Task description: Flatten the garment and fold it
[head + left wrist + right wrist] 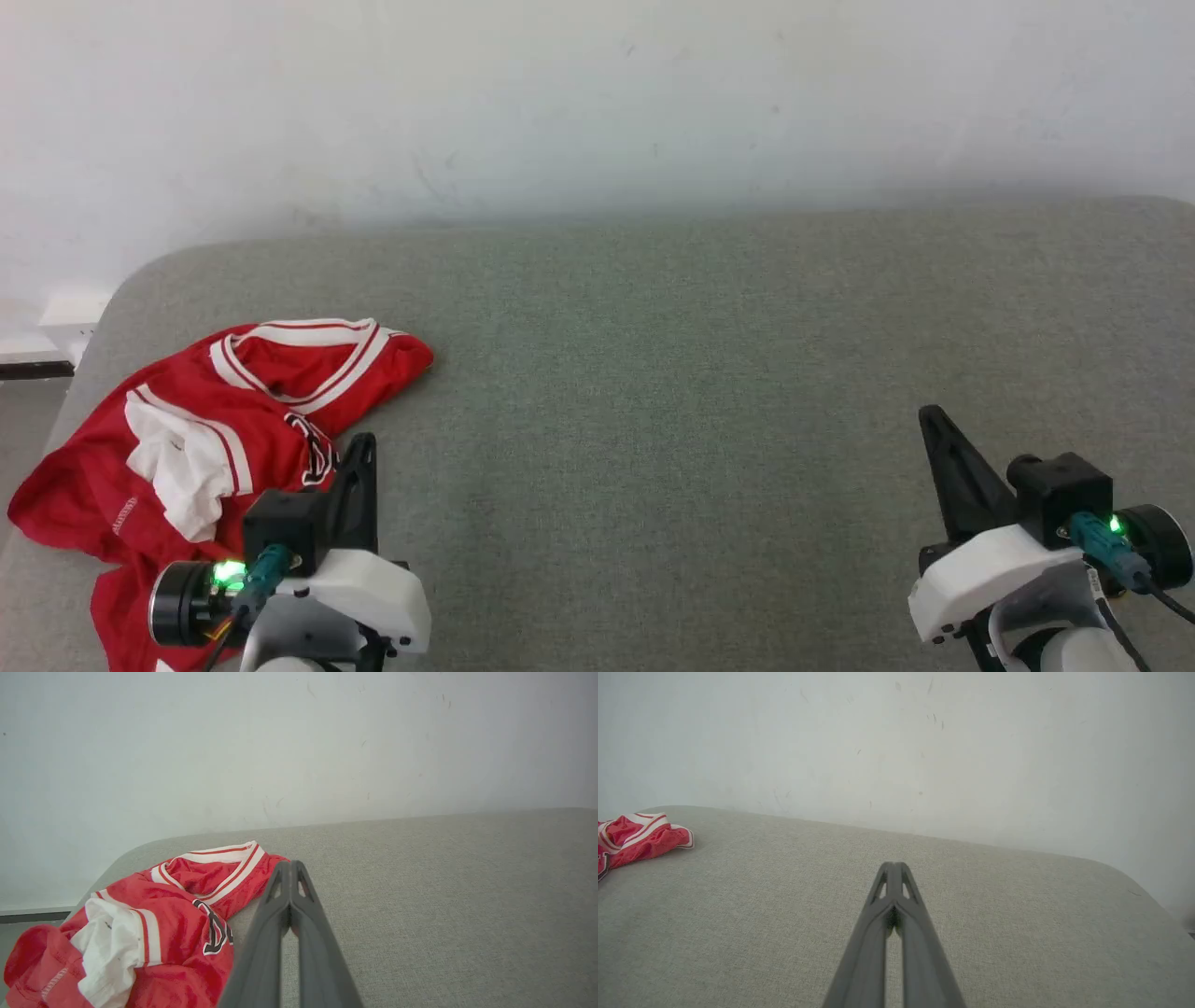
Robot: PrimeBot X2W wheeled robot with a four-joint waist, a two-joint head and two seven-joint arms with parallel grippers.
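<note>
At left, crumpled garment [266, 429], collar [313, 329] pointing far-right

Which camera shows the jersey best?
The head view: nearly the whole crumpled jersey, seen from above. The left wrist view is closer but crops its lower edge; the right wrist view catches just its collar end.

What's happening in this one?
A two-armed robot faces a grey pad with a red jersey lying crumpled at its left end, one white sleeve bunched on top. Nothing is flattened or folded yet. The left gripper is shut and empty, right beside the jersey's near edge. The right gripper is shut and empty too, far off over the bare right side of the pad.
</note>
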